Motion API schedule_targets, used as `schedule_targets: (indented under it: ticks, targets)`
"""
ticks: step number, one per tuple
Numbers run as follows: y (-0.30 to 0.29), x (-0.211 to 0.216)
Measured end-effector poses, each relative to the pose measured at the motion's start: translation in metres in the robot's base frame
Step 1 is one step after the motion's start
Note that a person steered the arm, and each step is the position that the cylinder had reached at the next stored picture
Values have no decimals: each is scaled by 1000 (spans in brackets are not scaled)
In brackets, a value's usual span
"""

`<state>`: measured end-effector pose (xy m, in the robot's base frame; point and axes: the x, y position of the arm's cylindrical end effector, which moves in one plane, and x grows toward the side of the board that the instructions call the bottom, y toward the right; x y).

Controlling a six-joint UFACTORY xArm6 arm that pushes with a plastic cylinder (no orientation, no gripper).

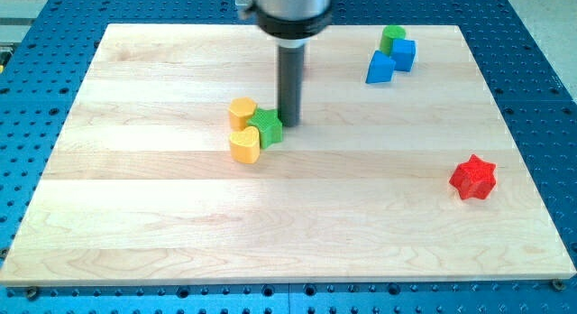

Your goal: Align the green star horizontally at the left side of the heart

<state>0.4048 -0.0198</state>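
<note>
Star (pixel 268 127), green and stubby-pointed, sits just above the middle of the surface (pixel 162 224), a little toward the view's left. We cannot make out a long axis or a facing direction: its points spread evenly. Our tip (pixel 288 122) stands right at its right edge, touching or nearly so. We carry no pincer, only this dark straight rod, so nothing opens or closes. Against the star's left side press two yellow blocks: a heart (pixel 244 144) below-left and a rounded block (pixel 242 112) above-left. All look matte and solid. The surface is pale wood planks. Far off, a red star (pixel 473 177) lies at right; two blue blocks (pixel 392 60) and a green block (pixel 391 33) cluster at top right.
</note>
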Motion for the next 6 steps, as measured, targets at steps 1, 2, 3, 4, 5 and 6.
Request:
schedule_targets:
  ticks: [1, 2, 3, 4, 5, 6]
  targets:
    - [-54, 24]
    - [-27, 28]
    - [10, 51]
    - [-55, 60]
    - [-132, 54]
    - [-179, 70]
